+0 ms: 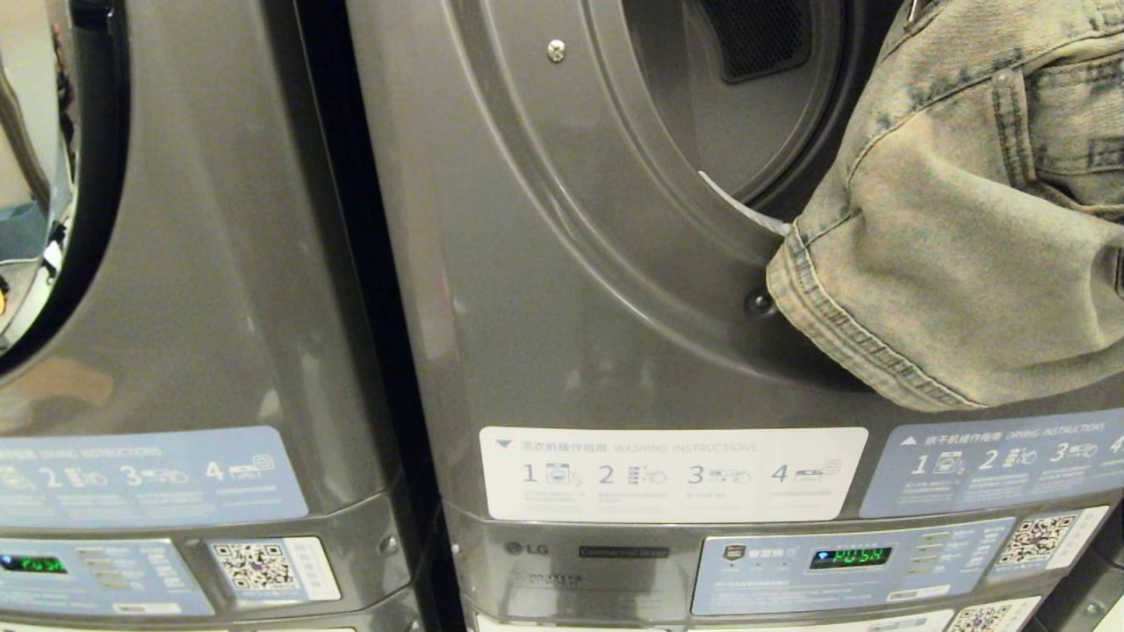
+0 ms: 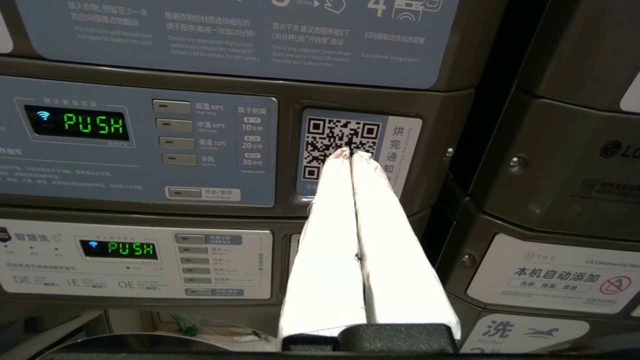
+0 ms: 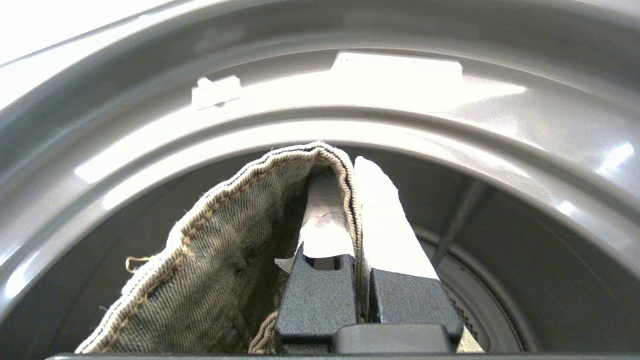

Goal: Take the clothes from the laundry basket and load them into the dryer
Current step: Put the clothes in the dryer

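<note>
A faded denim garment (image 1: 957, 228) hangs in front of the grey dryer's round opening (image 1: 746, 96), draped over its lower right rim. In the right wrist view my right gripper (image 3: 350, 165) is shut on a stitched denim hem (image 3: 220, 240), pointing into the dryer drum (image 3: 500, 240). One white finger (image 3: 380, 220) shows beside the cloth, the other lies under the fold. My left gripper (image 2: 350, 154) is shut and empty, parked low before the control panels. The laundry basket is out of view.
A second grey machine (image 1: 176, 263) stands to the left, with a dark gap between the two. Instruction labels (image 1: 672, 474) and lit "PUSH" displays (image 1: 850, 556) run below the opening. The left gripper points at a QR sticker (image 2: 342, 140).
</note>
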`<state>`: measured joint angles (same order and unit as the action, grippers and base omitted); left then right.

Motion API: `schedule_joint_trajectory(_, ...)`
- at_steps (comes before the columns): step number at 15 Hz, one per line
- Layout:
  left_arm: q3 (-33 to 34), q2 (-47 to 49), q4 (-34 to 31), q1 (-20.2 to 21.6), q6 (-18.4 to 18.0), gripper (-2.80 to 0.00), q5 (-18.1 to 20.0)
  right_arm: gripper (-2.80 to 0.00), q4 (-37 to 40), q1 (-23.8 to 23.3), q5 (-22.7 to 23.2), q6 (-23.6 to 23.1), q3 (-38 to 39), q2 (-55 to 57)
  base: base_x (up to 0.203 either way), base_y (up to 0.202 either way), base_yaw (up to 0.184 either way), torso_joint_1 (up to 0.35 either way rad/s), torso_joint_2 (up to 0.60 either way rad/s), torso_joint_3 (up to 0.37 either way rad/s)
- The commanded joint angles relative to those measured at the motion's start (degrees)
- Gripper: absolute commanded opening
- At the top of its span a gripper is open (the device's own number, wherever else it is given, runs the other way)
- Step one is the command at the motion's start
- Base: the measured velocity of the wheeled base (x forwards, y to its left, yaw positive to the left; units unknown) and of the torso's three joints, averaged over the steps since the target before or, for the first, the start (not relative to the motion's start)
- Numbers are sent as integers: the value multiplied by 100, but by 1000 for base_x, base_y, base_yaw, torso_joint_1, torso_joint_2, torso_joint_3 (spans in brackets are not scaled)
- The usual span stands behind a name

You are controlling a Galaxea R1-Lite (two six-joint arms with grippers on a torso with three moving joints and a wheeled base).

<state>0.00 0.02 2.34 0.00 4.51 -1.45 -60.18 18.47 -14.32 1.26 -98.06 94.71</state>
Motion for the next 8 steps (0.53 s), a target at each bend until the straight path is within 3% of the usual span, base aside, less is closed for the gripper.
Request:
schedule_joint_trajectory(1,79,-2,3,0,6,-280,-4,-280,-16,16,4,-4,5,240,0,0,0,0,0,0)
schedule_joint_trajectory(6,79,-2,3,0,6,-280,-4,-280,169,-57,-2,0,-864,1465,0,0,0,0,0,0)
schedule_joint_trajectory(8,79,-2,3,0,6,-280,-4,-280,392,-109,15,-11,-881,1606,0,0,0,0,0,0)
